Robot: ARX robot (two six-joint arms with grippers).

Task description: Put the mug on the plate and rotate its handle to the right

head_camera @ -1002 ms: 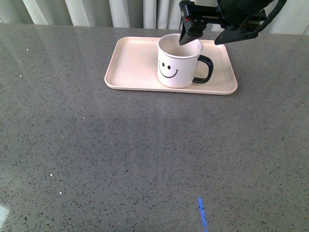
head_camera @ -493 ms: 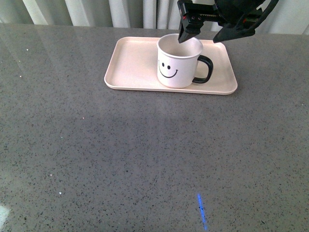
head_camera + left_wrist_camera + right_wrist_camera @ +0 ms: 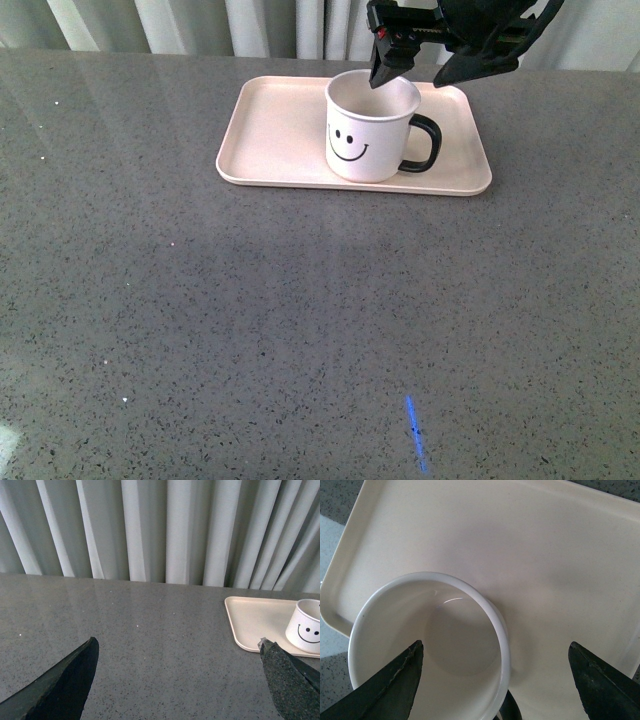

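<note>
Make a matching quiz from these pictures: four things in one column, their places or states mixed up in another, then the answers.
1 mug
2 handle
3 right gripper
4 left gripper

A open, over the table
B black, pointing right
C upright on the plate
D open, above the mug

Pairs: 1-C, 2-B, 3-D, 4-A

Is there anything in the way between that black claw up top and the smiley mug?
Nothing visible. The right gripper hangs open just above the mug, with only air between them. The mug stands on the plate, its handle pointing to the right.
</note>
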